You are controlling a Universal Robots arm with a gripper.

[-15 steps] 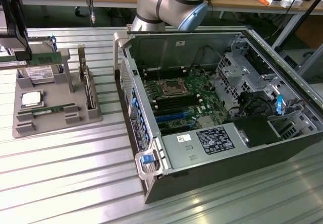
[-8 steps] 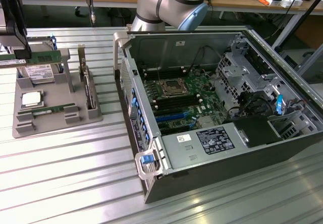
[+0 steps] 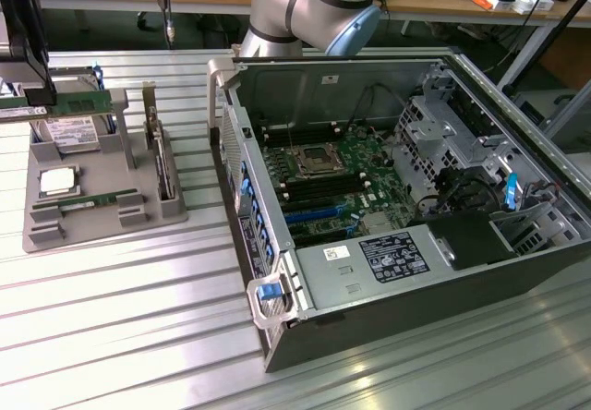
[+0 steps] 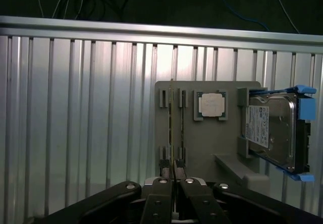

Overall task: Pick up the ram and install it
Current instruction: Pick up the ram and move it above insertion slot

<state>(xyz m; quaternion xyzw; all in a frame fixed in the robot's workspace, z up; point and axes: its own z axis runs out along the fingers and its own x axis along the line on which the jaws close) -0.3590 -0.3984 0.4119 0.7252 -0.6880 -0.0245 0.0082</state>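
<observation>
The gripper [image 4: 174,186] has its two fingers pressed together on the ram [image 3: 78,105], clamped on its thin edge. The green stick hangs level in the upper left of the exterior view, just above the grey holder [image 3: 102,218], where a second stick [image 3: 92,198], the processor [image 3: 57,181] and the hard drive [image 3: 72,133] lie. The open computer case [image 3: 231,142] stands well apart, in the middle of that view.

I judge the step in hand to be the carrying. To do it well, the grip should stay firm and centred, so the stick does not tilt. Its long edge should come parallel to the memory slots [image 3: 319,186]. It must pass over the case wall without touching. Whether the slot latches are open, I cannot tell.
</observation>
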